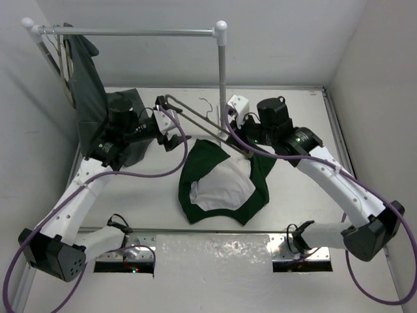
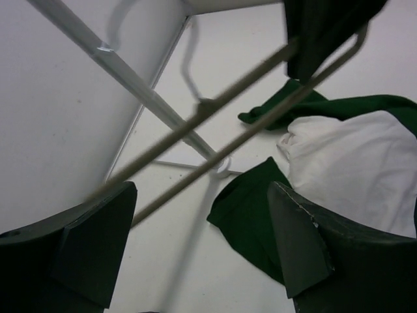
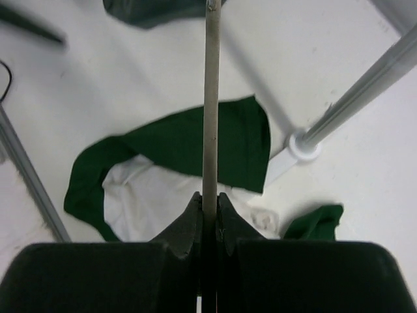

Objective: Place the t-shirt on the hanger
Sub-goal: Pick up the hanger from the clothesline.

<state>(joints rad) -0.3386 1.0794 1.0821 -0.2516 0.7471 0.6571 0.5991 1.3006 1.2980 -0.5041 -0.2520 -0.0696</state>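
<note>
1. Two arms flank the hanger (image 1: 195, 120), which is lifted off the worktop (image 1: 306, 195). Its long axis slants from far left down to the right tool (image 1: 240, 145).
2. The crumpled t-shirt (image 1: 221, 182) lies just beneath, toward me, nearest the right arm.
3. Right tool pinches one hanger bar tight; left tool (image 1: 173, 130) gapes wide, apparently holding nothing.

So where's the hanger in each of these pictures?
Top external: the hanger slants across the centre, above the t-shirt.
Left wrist: its bars run diagonally, lower left to upper right.
Right wrist: one bar runs straight up the middle, clamped by the right gripper.
Shared landmark: the white rack pole.
</note>
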